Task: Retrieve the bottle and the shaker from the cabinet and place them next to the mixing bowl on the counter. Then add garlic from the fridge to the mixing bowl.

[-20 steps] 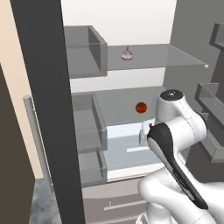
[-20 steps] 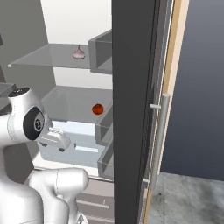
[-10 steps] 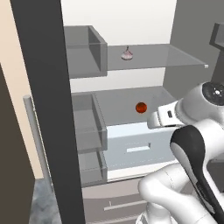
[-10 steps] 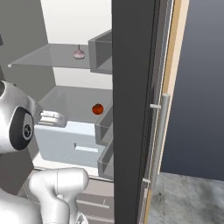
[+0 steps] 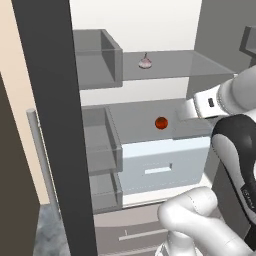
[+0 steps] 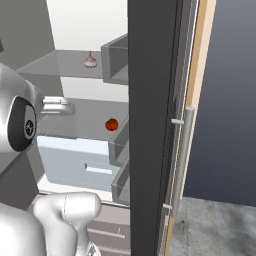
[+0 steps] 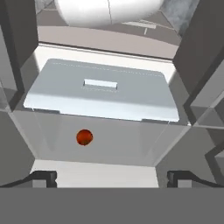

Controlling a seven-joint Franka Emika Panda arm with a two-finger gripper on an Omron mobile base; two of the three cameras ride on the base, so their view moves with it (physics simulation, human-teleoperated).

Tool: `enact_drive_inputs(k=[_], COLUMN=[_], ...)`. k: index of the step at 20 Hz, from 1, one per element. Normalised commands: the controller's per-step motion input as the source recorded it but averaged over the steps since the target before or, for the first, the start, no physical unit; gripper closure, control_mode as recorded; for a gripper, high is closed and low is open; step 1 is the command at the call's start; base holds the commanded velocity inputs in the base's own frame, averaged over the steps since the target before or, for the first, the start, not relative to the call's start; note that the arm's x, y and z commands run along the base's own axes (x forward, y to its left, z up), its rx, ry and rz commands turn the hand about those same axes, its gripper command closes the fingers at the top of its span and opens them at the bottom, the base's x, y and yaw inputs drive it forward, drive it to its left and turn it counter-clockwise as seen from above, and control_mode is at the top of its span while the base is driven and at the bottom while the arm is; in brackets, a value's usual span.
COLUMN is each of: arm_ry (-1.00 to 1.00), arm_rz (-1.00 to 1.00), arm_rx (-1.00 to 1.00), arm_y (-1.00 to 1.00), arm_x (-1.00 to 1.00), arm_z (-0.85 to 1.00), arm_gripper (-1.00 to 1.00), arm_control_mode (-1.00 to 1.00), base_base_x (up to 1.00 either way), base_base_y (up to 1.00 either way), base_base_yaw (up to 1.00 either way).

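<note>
I see the tall dark grey fridge (image 5: 55,100) open; pale pink garlic bulb (image 5: 145,62) on the upper shelf, small red tomato (image 5: 161,122) below. End effector (image 7: 111,177) fingers apart, empty, above the pale blue-white drawer (image 5: 165,162).

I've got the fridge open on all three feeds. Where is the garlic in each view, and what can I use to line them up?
Left base view: the garlic sits on the upper fridge shelf, upper centre.
Right base view: the garlic is on that same shelf, upper left.
Hand view: I cannot find the garlic here.
Shared landmark: the small red ball on the shelf above the pale drawer.
</note>
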Motion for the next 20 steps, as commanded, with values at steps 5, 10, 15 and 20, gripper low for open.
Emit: enact_drive_inputs(k=[5, 10, 15, 20], arm_ry=[-0.14, -0.35, -0.17, 0.01], arm_rz=[-0.04, -0.07, -0.01, 0.0], arm_rx=[-0.04, -0.01, 0.0, 0.0], arm_y=[0.01, 0.01, 0.1, 0.1], arm_x=[0.04, 0.22, 0.24, 0.44], arm_z=[0.33, 0.14, 0.23, 0.41], arm_gripper=[-1.0, -1.0, -1.0, -1.0], arm_control_mode=[-1.0, -1.0, -1.0, -1.0], base_base_x=[0.0, 0.0, 0.0, 0.0], base_base_y=[0.0, 0.0, 0.0, 0.0], base_base_yaw=[0.0, 0.0, 0.0, 0.0])
